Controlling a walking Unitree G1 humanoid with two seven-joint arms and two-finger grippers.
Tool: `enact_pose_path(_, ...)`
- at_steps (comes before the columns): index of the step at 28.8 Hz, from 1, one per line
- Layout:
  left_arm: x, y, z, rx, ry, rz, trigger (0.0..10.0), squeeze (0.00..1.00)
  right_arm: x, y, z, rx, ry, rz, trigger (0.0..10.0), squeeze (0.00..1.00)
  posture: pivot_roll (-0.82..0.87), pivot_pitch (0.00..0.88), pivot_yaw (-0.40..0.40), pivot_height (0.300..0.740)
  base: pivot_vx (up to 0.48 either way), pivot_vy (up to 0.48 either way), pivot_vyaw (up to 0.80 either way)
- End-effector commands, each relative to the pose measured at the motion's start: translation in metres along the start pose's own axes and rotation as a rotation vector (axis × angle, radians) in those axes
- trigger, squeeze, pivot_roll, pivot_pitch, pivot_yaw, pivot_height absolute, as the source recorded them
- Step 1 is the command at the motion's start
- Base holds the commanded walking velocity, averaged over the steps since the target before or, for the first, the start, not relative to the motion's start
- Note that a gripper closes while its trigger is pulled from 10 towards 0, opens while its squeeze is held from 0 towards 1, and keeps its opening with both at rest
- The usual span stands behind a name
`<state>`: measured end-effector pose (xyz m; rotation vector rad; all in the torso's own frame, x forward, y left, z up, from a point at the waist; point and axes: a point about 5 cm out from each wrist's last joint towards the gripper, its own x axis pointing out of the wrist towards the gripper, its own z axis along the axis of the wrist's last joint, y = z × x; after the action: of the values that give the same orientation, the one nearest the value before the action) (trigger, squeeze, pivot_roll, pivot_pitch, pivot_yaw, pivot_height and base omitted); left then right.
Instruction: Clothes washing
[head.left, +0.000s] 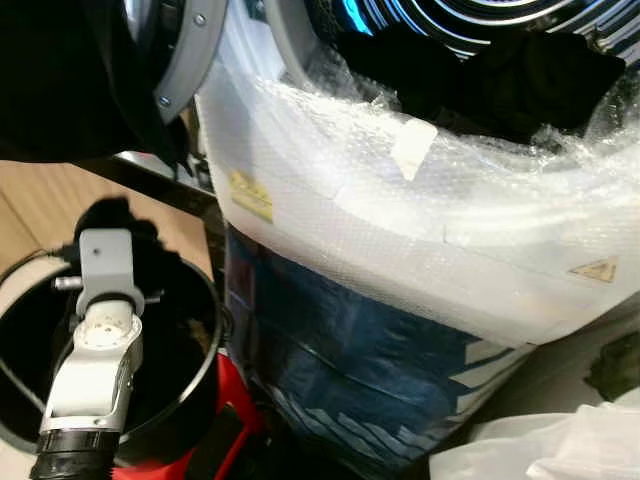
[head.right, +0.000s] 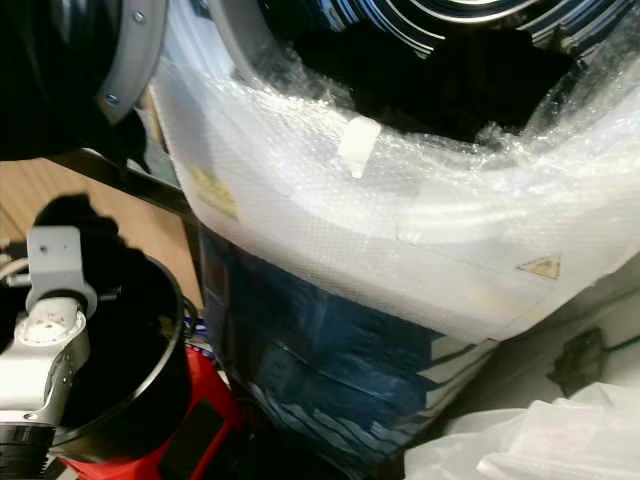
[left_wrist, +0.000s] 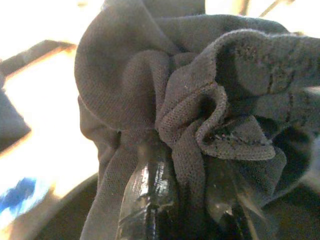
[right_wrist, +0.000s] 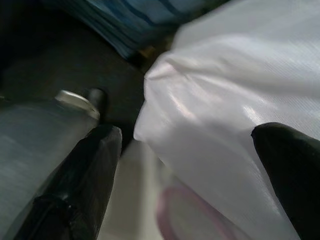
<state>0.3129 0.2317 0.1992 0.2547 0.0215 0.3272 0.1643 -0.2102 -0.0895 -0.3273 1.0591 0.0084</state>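
Left tool (left_wrist: 175, 200) clamped on bunched dark cloth (left_wrist: 190, 105), above black basket (head.left: 190, 300). Right tool (right_wrist: 190, 165) spread wide beside white plastic bag (right_wrist: 235, 100). More dark laundry (head.left: 500, 80) in bubble-wrapped washing machine (head.left: 420, 220).

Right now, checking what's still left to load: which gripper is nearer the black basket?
Left. The left gripper hangs over the black basket, clutching dark cloth; the right gripper is open beside white plastic.

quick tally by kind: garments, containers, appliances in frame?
Dark garments: 3 (one bunched in the left tool, one in the washer drum, one hanging by the washer door)
Black buckets: 1
Washing machines, bubble-wrapped: 1
White plastic bags: 1
Total: 6
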Motion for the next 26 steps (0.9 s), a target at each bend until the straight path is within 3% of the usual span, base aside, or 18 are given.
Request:
enact_pose_path(1, -0.007, -0.015, 0.010, 0.015, -0.028, -0.116, 0.0, 0.00, -0.001, 0.001, -0.006, 0.000, 0.026, -0.004, 10.0, 0.00, 0.03, 0.082, -0.056, 0.740, 0.000, 0.000, 0.00)
enact_pose_path(5, -0.028, -0.040, 0.034, 0.091, -0.149, -0.442, 0.0, 0.00, 0.000, 0.007, -0.003, 0.004, 0.018, 0.004, 10.0, 0.00, 0.05, 0.064, -0.034, 0.740, 0.000, 0.000, 0.00)
enact_pose_path(6, -0.034, -0.046, 0.044, 0.070, -0.187, -0.509, 0.0, 0.00, 0.000, 0.008, -0.002, 0.002, 0.016, 0.006, 10.0, 0.00, 0.05, 0.062, -0.030, 0.740, 0.000, 0.000, 0.00)
enact_pose_path(7, -0.050, -0.059, 0.061, 0.081, -0.253, -0.691, 0.0, 0.00, 0.000, 0.009, -0.001, 0.003, 0.014, 0.008, 10.0, 0.00, 0.07, 0.060, -0.023, 0.740, 0.000, 0.000, 0.00)
enact_pose_path(8, -0.054, -0.062, 0.065, 0.088, -0.268, -0.739, 0.0, 0.00, 0.000, 0.009, -0.001, 0.003, 0.013, 0.008, 10.0, 0.00, 0.07, 0.060, -0.023, 0.740, 0.000, 0.000, 0.00)
enact_pose_path(10, -0.070, -0.077, 0.070, 0.141, -0.317, -0.950, 0.0, 0.00, 0.000, 0.010, -0.001, 0.002, 0.014, 0.011, 10.0, 0.00, 0.07, 0.058, -0.016, 0.740, 0.000, 0.000, 0.00)
enact_pose_path(12, -0.092, -0.101, 0.083, 0.056, -0.355, -1.256, 0.0, 0.00, 0.000, 0.013, 0.002, -0.004, 0.009, 0.017, 10.0, 0.00, 0.08, 0.063, -0.004, 0.740, 0.000, 0.000, 0.00)
enact_pose_path(14, -0.095, -0.104, 0.085, 0.058, -0.363, -1.307, 0.0, 0.00, 0.000, 0.013, 0.003, -0.005, 0.007, 0.018, 10.0, 0.00, 0.07, 0.064, 0.000, 0.740, 0.000, 0.000, 0.00)
enact_pose_path(15, -0.104, -0.114, 0.092, 0.007, -0.379, -1.436, 0.0, 0.00, 0.001, 0.014, 0.006, 0.009, 0.001, 0.014, 10.0, 0.00, 0.06, 0.066, 0.015, 0.740, 0.000, 0.000, 0.00)
enact_pose_path(20, -0.119, -0.130, 0.109, -0.087, -0.431, -1.630, 0.0, 0.00, 0.001, 0.014, 0.011, 0.047, -0.014, 0.006, 10.0, 0.00, 0.04, 0.069, 0.029, 0.740, 0.000, 0.000, 0.00)
enact_pose_path(23, -0.122, -0.138, 0.119, -0.146, -0.466, -1.685, 0.0, 0.00, 0.001, 0.014, 0.013, 0.070, -0.024, 0.003, 10.0, 0.00, 0.04, 0.071, 0.029, 0.740, 0.000, 0.000, 0.00)
enact_pose_path(24, -0.123, -0.145, 0.132, -0.215, -0.514, -1.719, 0.0, 0.00, 0.001, 0.014, 0.015, 0.071, -0.027, 0.002, 10.0, 0.00, 0.03, 0.072, 0.026, 0.740, 0.000, 0.000, 0.00)
enact_pose_path(26, -0.122, -0.150, 0.146, -0.274, -0.563, -1.733, 0.0, 0.00, 0.002, 0.013, 0.015, 0.073, -0.026, 0.001, 10.0, 0.00, 0.03, 0.071, 0.026, 0.740, 0.000, 0.000, 0.00)
